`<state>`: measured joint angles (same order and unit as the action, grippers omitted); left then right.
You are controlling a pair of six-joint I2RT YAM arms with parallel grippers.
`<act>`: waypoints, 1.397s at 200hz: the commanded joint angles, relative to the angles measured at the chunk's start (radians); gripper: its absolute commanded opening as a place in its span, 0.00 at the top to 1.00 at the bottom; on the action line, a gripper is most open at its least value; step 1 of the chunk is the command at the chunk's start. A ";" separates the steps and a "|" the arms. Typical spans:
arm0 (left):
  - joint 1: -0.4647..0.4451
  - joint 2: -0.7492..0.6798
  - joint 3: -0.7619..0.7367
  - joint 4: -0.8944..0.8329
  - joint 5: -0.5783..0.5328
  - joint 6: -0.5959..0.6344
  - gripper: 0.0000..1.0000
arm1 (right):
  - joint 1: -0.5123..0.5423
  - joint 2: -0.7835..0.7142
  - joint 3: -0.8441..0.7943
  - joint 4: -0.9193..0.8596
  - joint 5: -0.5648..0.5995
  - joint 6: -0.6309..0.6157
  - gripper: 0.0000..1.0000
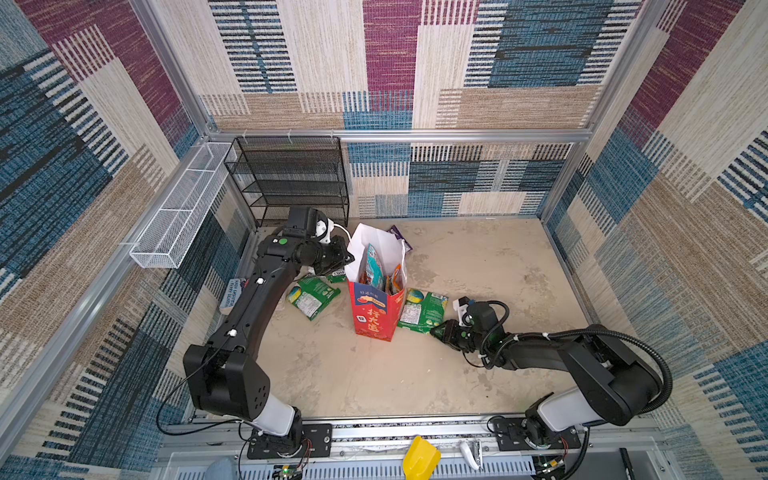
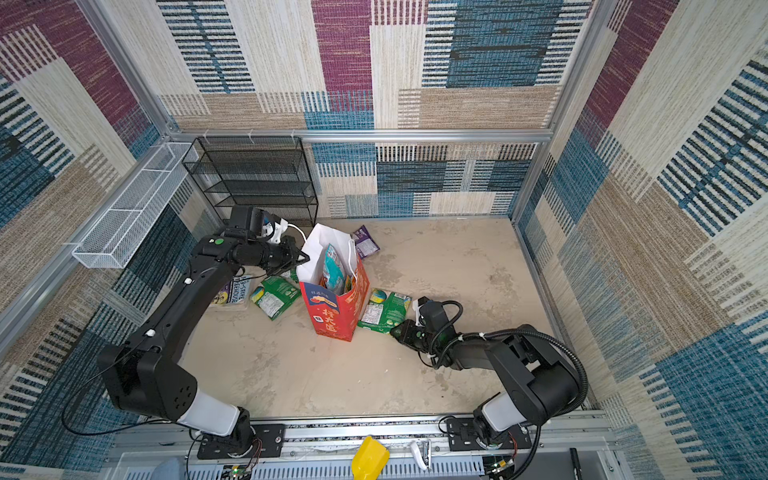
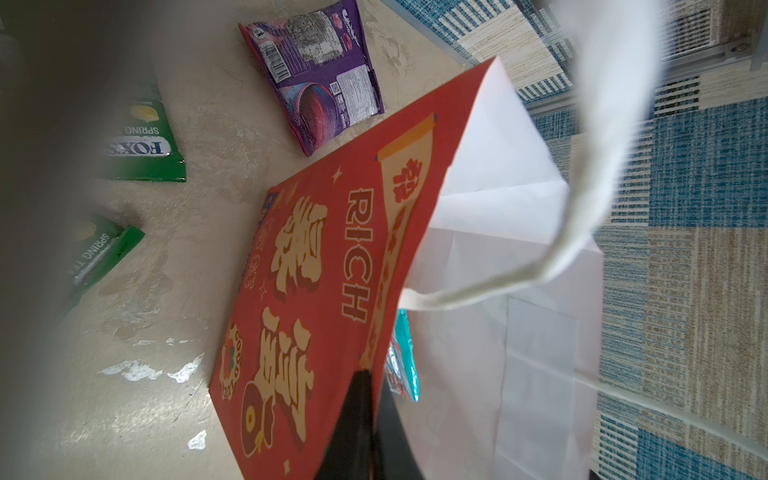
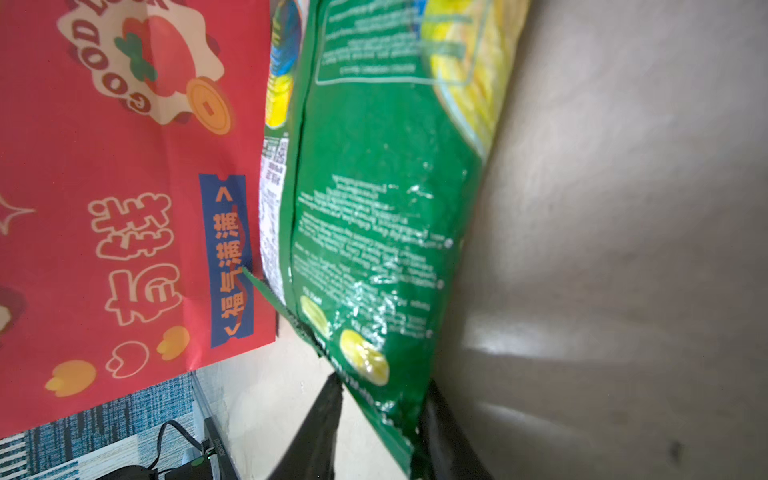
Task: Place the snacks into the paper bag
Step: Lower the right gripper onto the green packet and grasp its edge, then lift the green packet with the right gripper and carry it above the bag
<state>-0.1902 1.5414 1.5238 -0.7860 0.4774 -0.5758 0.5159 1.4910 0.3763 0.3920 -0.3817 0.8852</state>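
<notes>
Snacks: glossy plastic candy pouches, partly bagged. The tall red paper gift bag [image 1: 376, 318] stands upright mid-table with its mouth open. A teal pouch [image 1: 374, 266] and orange pouches [image 1: 395, 282] stick up inside.

Left out, lying on the beige tabletop [image 1: 478, 266]:
- purple pouch [image 2: 365, 243] behind the bag
- green FOX'S pouch [image 3: 141, 141] and second green pouch [image 3: 106, 253] on its left
- large green pouch [image 1: 422, 311] against its right side

Judged roughly half done.

The left gripper [image 3: 370, 382] is clamped on the bag's rim. The right gripper [image 1: 435, 331] straddles the large green pouch's crimped end with its jaws partly apart. Whether it is pinched or not, cannot tell.
</notes>
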 commanded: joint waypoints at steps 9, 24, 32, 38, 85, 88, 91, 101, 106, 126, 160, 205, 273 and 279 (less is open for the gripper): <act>0.001 -0.005 0.000 0.027 0.010 -0.013 0.92 | 0.001 -0.025 -0.014 -0.008 0.013 0.015 0.79; 0.001 -0.004 -0.001 0.027 0.010 -0.013 0.92 | 0.001 -0.059 -0.014 -0.017 0.013 0.014 0.84; 0.001 -0.004 -0.001 0.027 0.008 -0.011 0.92 | 0.001 -0.079 -0.013 -0.030 0.016 0.011 0.85; 0.002 -0.006 -0.001 0.027 0.008 -0.012 0.92 | 0.000 -0.095 -0.011 -0.040 0.018 0.007 0.86; 0.001 -0.005 0.000 0.028 0.007 -0.011 0.92 | 0.001 -0.251 0.030 -0.164 0.046 -0.024 0.98; 0.001 -0.005 0.000 0.027 0.006 -0.011 0.92 | 0.000 -0.263 0.033 -0.175 0.049 -0.028 0.99; 0.001 -0.004 0.000 0.027 0.006 -0.012 0.92 | 0.000 -0.276 0.038 -0.183 0.053 -0.029 1.00; 0.001 -0.006 0.000 0.027 0.005 -0.010 0.92 | 0.000 -0.316 0.051 -0.222 0.068 -0.039 1.00; 0.002 -0.005 -0.001 0.028 0.006 -0.012 0.92 | 0.000 -0.336 0.062 -0.242 0.076 -0.044 1.00; 0.002 -0.004 0.000 0.027 0.010 -0.011 0.92 | 0.000 -0.408 0.104 -0.318 0.100 -0.069 1.00; 0.001 -0.005 0.000 0.028 0.010 -0.011 0.92 | 0.000 -0.497 0.195 -0.424 0.131 -0.105 1.00; 0.001 -0.006 0.001 0.029 0.013 -0.011 0.92 | 0.002 -0.558 0.312 -0.511 0.141 -0.129 1.00; 0.001 -0.026 0.001 0.034 0.029 -0.013 0.92 | 0.001 -0.543 0.521 -0.590 0.133 -0.170 1.00; 0.002 -0.028 0.002 0.037 0.030 -0.013 0.92 | 0.001 -0.535 0.549 -0.599 0.134 -0.176 1.00</act>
<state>-0.1902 1.5288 1.5238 -0.7860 0.4774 -0.5758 0.5167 0.9390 0.8505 -0.2028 -0.2508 0.7471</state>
